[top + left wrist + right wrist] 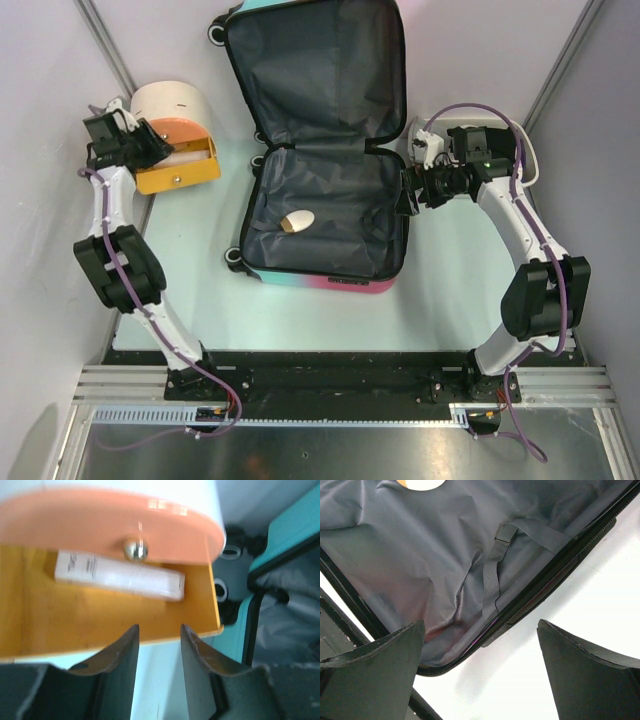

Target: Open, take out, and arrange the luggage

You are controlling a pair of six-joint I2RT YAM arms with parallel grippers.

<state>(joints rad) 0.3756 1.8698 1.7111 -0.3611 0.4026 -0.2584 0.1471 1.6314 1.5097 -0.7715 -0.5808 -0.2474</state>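
The luggage (320, 150) lies opened flat at upper centre of the top view: hard teal-to-pink shell, black zip and wheels, creased dark grey fabric lining. The right gripper (408, 193) is released, jaws wide, just beside its right rim; the left gripper (150, 148), jaws apart and empty, faces the orange drawer (190, 170) at frame left.
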